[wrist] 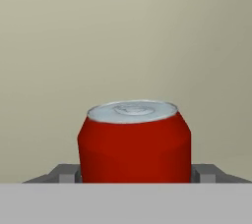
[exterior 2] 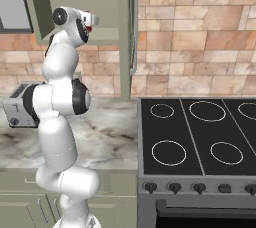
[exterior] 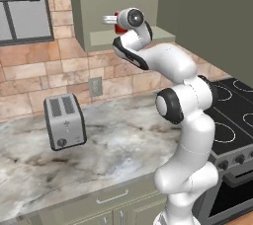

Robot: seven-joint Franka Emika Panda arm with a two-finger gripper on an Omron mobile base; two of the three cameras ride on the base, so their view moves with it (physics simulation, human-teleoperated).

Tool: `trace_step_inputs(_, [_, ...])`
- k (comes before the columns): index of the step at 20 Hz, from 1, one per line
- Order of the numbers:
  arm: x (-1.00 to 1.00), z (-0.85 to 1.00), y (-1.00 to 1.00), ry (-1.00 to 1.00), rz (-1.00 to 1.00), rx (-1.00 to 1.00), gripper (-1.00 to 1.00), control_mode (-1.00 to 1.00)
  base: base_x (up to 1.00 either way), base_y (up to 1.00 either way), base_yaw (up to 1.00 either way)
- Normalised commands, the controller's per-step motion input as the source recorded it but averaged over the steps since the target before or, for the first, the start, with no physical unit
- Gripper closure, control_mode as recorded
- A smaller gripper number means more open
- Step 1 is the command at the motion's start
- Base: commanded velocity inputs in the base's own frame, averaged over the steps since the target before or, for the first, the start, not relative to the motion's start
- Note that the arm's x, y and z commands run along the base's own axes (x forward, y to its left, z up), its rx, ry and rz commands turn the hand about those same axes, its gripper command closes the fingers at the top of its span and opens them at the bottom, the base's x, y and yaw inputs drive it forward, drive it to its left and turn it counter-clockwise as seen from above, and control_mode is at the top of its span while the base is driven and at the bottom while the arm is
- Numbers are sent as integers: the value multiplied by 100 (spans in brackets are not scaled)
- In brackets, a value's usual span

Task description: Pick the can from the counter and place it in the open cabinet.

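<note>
Sitting on the surface [exterior: 123, 145] toward the left, against the back wall: toaster [exterior: 64, 122]. Running along the right of that surface: stove [exterior 2: 200, 142]. Hanging above, on the wall: cabinet [exterior: 94, 2], door swung open. Hovering up at the cabinet's lower opening, well above the surface: can [wrist: 134, 142], sitting between the jaws of the gripper [exterior: 116, 23], cabinet back wall straight behind it.

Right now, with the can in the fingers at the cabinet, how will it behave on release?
The can looks rigid, so it likely won't deform. Its smooth red wall may slip between the fingers. It is flat at the base, so it probably stands steady if set flat in the cabinet, though it would roll on its side.
</note>
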Motion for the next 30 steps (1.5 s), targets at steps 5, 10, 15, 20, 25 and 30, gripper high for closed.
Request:
trace_step_inputs(5, [0,0,0,0,0,0,-100,-100,0,0,0])
trace_step_inputs(10, [-9,0,0,0,0,0,-100,-100,0,0,0])
trace_step_inputs(15, [-46,0,0,-1,0,0,-100,-100,0,0,0])
trace_step_inputs(20, [-92,-1,0,-5,0,0,-100,-100,0,0,0])
trace_step_inputs(25, [-100,-14,-4,-8,0,0,-100,-100,0,0,0])
trace_step_inputs(30, [-100,-37,-24,-14,0,0,-100,-100,0,0,0])
